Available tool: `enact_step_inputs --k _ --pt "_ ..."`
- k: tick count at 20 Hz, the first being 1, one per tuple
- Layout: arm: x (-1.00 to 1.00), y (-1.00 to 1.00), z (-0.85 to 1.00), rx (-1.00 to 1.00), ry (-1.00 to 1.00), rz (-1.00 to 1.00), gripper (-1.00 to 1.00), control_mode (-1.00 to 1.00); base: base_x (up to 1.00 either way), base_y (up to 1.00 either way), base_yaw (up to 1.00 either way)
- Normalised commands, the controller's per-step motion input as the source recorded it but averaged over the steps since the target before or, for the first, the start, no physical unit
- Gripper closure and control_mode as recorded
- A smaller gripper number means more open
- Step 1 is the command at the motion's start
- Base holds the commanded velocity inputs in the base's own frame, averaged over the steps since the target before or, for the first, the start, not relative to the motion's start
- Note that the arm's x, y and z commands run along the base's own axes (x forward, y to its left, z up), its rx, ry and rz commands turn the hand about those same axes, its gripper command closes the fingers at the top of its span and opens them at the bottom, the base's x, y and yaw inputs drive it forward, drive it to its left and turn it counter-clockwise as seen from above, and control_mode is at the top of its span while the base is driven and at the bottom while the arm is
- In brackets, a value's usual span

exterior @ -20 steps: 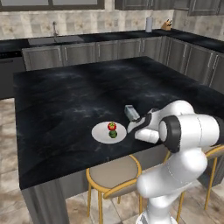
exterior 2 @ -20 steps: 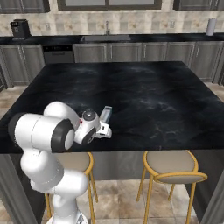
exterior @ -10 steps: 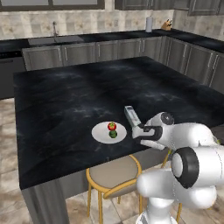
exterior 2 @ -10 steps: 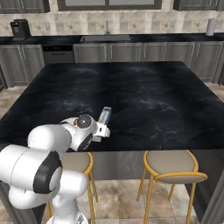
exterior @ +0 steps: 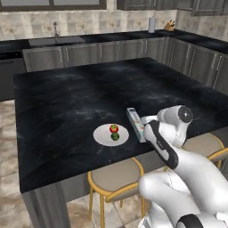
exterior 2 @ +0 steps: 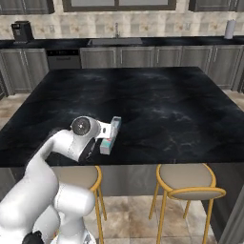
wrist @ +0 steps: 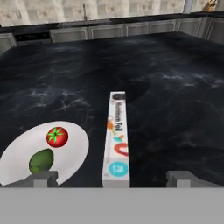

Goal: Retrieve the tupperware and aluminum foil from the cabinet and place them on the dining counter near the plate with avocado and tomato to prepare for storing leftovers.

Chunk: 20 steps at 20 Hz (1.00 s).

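The aluminum foil point(wrist: 117, 138) box lies flat on the black marble dining counter point(wrist: 175, 87), just right of the plate with avocado and tomato point(wrist: 72, 151). My gripper point(wrist: 113, 179) is open; its fingertips point(wrist: 41, 178) stand wide on either side of the box's teal near end and do not touch it. From the base views the aluminum foil point(exterior: 135, 124) rests beside the white plate point(exterior: 103, 136), near the counter's front edge, with my arm bent low on the near side of the foil box point(exterior 2: 110, 135). The tupperware and the cabinet are out of view.
Yellow-framed stools point(exterior: 118, 176) point(exterior 2: 183, 178) stand under the counter's near edge, close to my arm. A long back counter with a sink point(exterior 2: 114, 42) runs along the far wall, with a coffee machine point(exterior 2: 21, 31) at its left end.
The jaws have opened wide and let go of the foil box, which now rests on the counter. The gripper is still down at the foil box.
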Motion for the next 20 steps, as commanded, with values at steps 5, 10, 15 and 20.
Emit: enact_step_inputs --k 5,10,15,20 --pt "-1.00 0.00 0.84 -0.01 0.03 0.00 -1.00 -1.00 0.00 0.00 0.00" --pt "-0.97 0.02 0.73 -0.01 0.14 0.00 -1.00 -1.00 0.00 0.00 0.00" --pt "-0.68 0.06 0.71 -0.02 0.21 0.00 -1.00 -1.00 0.00 0.00 0.00" --pt "-0.35 0.00 0.61 -0.02 0.21 0.00 -1.00 -1.00 0.00 0.00 0.00"
